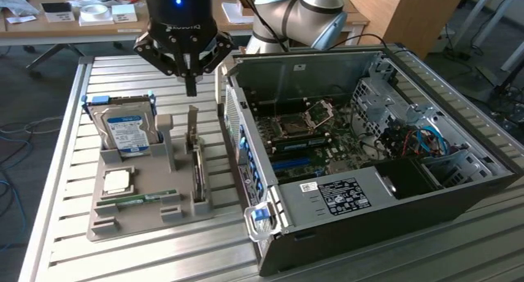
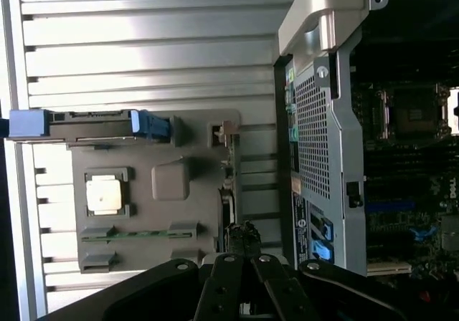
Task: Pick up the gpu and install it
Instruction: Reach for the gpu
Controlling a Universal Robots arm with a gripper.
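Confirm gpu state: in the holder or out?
In. The gpu stands on edge in its slot of the gray holder, outside the case; the shut gripper above it holds nothing.

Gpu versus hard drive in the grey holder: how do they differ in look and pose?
The hard drive is a thick silver block with a blue-white label and blue frame; the gpu is a thin card, edge-on. The hard drive stands across the holder at its far end; the gpu runs along its side nearest the computer case. Both stand upright in its slots.
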